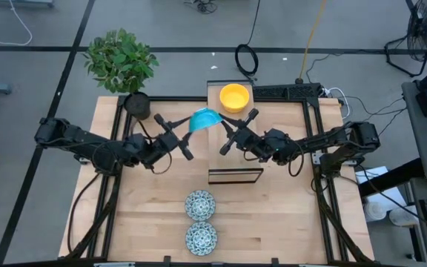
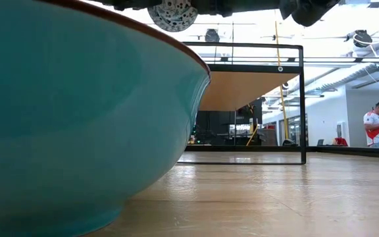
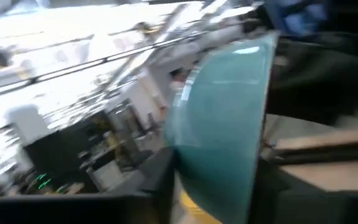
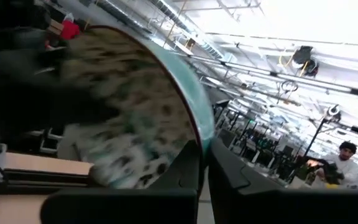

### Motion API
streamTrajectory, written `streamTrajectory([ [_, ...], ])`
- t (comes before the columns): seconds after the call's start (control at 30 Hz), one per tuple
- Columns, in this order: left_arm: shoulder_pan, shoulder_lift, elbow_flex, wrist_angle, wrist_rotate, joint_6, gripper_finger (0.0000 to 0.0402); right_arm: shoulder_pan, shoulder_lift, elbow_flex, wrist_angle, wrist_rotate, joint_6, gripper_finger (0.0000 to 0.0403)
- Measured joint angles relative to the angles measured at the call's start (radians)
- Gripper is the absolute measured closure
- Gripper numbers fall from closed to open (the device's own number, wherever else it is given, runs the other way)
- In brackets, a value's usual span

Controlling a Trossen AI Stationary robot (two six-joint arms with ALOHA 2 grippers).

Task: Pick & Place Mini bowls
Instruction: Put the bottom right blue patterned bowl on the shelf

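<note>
Raised bowl [image 1: 205, 119] between both grippers; two bowls [image 1: 200, 205] near front edge; plant [image 1: 121, 59] apparently behind table [image 1: 273, 215].

Both grippers, left gripper [image 1: 186, 132] and right gripper [image 1: 233, 132], crowd the raised blue bowl [image 1: 205, 119], closing the middle. Behind stand a yellow bowl [image 1: 234, 97] and plant pot [image 1: 136, 104]. Two patterned bowls [image 1: 200, 205] block the front centre; surface [image 1: 288, 215] either side lies open.

One light-blue bowl [image 1: 205, 119] hangs tilted on edge; two patterned bowls [image 1: 200, 205] lie flat; yellow bowl [image 1: 234, 97] behind.
</note>
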Motion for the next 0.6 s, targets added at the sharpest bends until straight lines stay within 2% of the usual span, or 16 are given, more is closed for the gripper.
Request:
streamTrajectory([
  [0.07, 0.007, 0.001, 0.000, 0.004, -0.015, -0.014, 0.0329, 0.002, 0.000, 0.000, -0.024, -0.002, 0.017, 0.0396],
  [0.27, 0.014, -0.004, 0.001, 0.001, -0.084, -0.034, 0.0386, 0.025, 0.001, -0.003, -0.116, -0.035, 0.056, 0.0363],
  [0.5, -0.029, -0.034, 0.012, -0.056, -0.155, -0.007, 0.0390, 0.080, 0.000, -0.002, -0.267, 0.005, 0.123, 0.0308],
  [0.6, -0.058, -0.072, 0.051, -0.161, -0.190, -0.027, 0.0390, 0.129, -0.001, -0.002, -0.346, 0.092, 0.133, 0.0297],
])
